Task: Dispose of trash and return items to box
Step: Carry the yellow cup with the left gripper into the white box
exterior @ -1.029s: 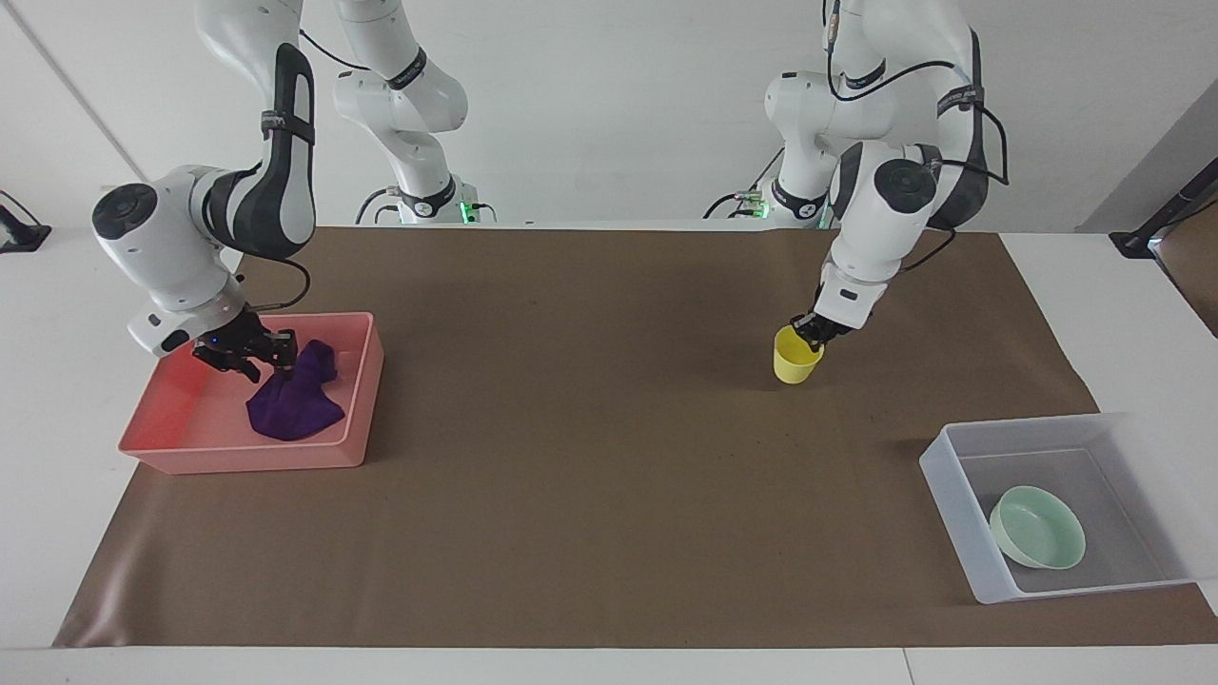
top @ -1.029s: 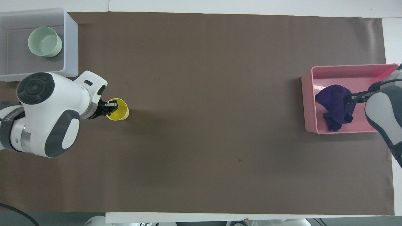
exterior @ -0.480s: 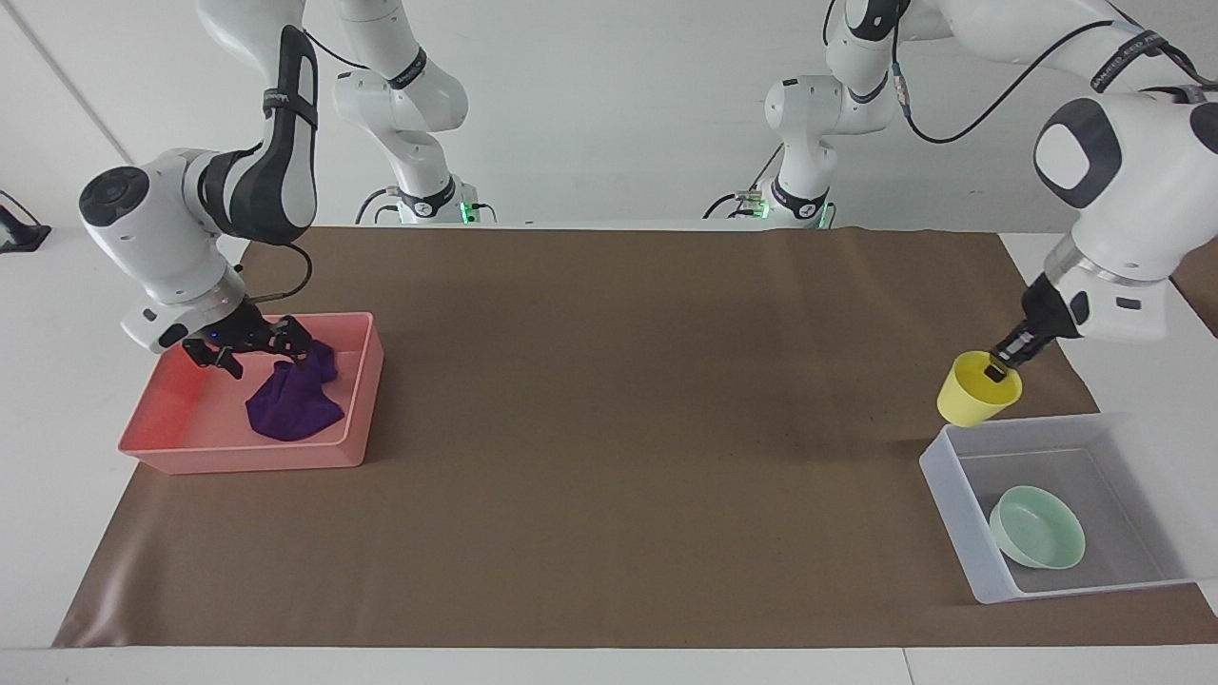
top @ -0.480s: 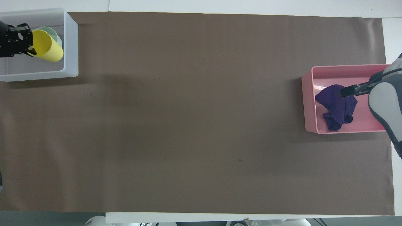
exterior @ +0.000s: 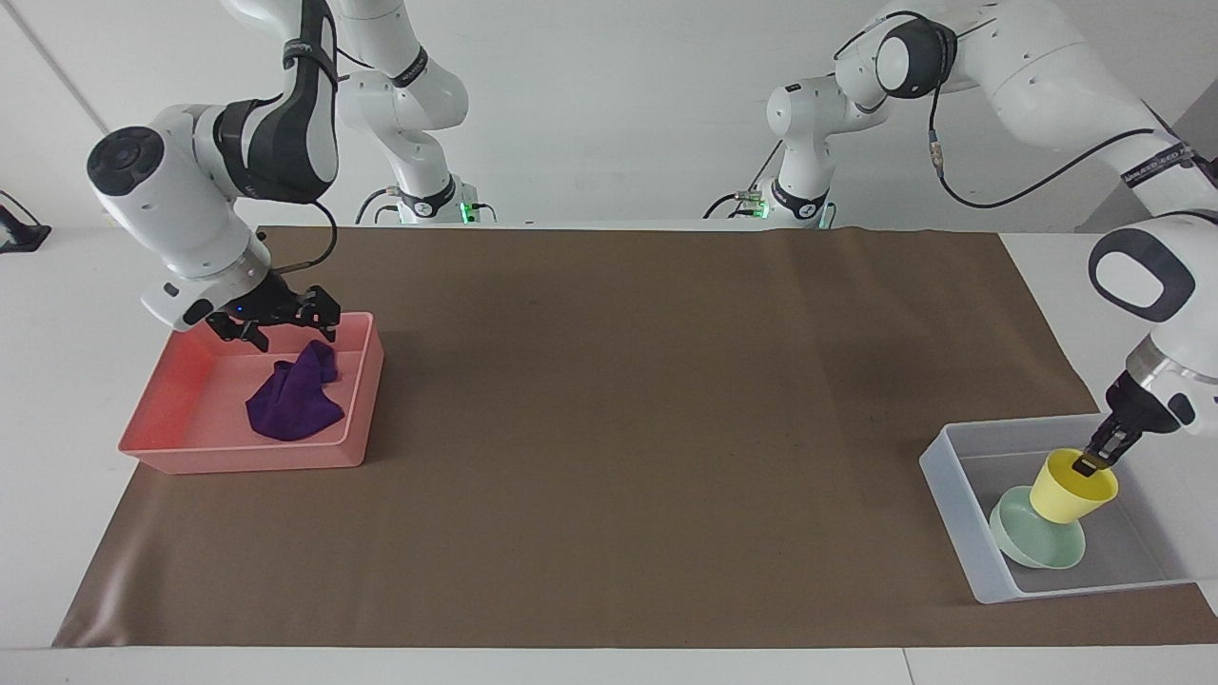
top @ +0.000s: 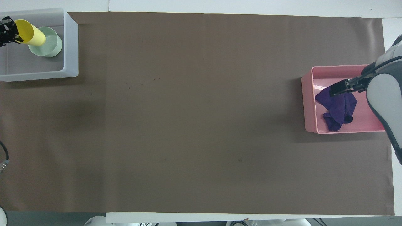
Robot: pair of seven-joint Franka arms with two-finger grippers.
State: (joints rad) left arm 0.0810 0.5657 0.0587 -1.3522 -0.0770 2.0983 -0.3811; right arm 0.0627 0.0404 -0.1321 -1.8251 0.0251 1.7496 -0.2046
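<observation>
The yellow cup (exterior: 1070, 487) hangs tilted from my left gripper (exterior: 1085, 465), which is shut on its rim. The cup is inside the translucent box (exterior: 952, 528), just over the mint-green bowl (exterior: 1037, 544) that sits on the box's floor; I cannot tell if cup and bowl touch. The overhead view shows the cup (top: 29, 28), the bowl (top: 48, 47), the box (top: 70, 44) and the left gripper (top: 9, 29). The purple rag (exterior: 290, 404) lies in the pink tray (exterior: 243, 457). My right gripper (exterior: 285, 328) is open and empty above it.
The brown mat (exterior: 609, 428) covers the table between the box at the left arm's end and the pink tray (top: 345, 70) at the right arm's end. The rag (top: 337, 108) lies under the right gripper (top: 340, 88).
My left gripper carried the yellow cup from the mat over to the box and raised it over the bowl. My right gripper rose away from the rag, which stayed in the tray.
</observation>
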